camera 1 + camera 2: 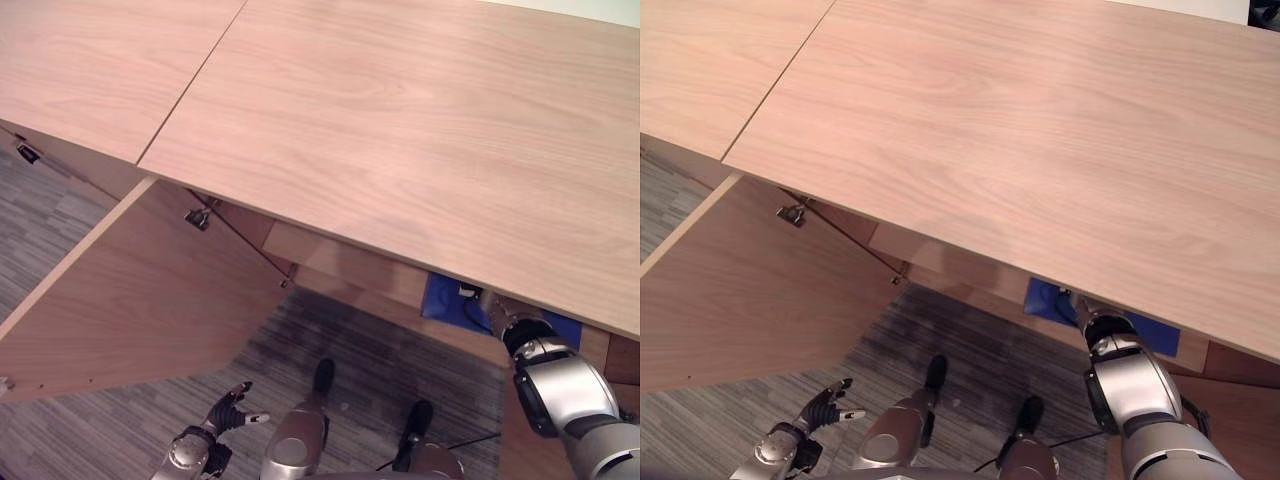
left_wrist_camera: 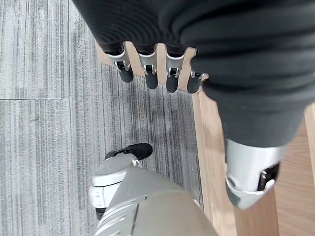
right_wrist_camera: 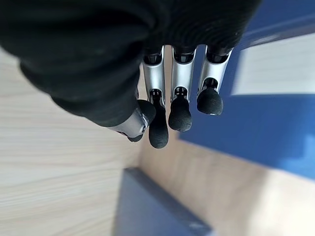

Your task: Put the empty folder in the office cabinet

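A blue folder point(image 1: 445, 298) lies inside the wooden office cabinet point(image 1: 400, 130), just under the edge of its top; it also appears in the right eye view point(image 1: 1045, 298). My right arm reaches in under the top, towards it. In the right wrist view my right hand point(image 3: 179, 83) hovers with nearly closed fingers over the blue folder point(image 3: 256, 128) and its white label point(image 3: 275, 69), holding nothing. My left hand point(image 1: 225, 410) hangs low beside the open door, with its fingers point(image 2: 147, 73) relaxed above the carpet and empty.
The cabinet's left door point(image 1: 130, 290) stands swung open towards me, with a metal hinge point(image 1: 198, 217) at its top. Grey striped carpet point(image 1: 110, 430) covers the floor. A grey-blue flat thing point(image 3: 152, 206) lies on the wooden shelf below my right hand.
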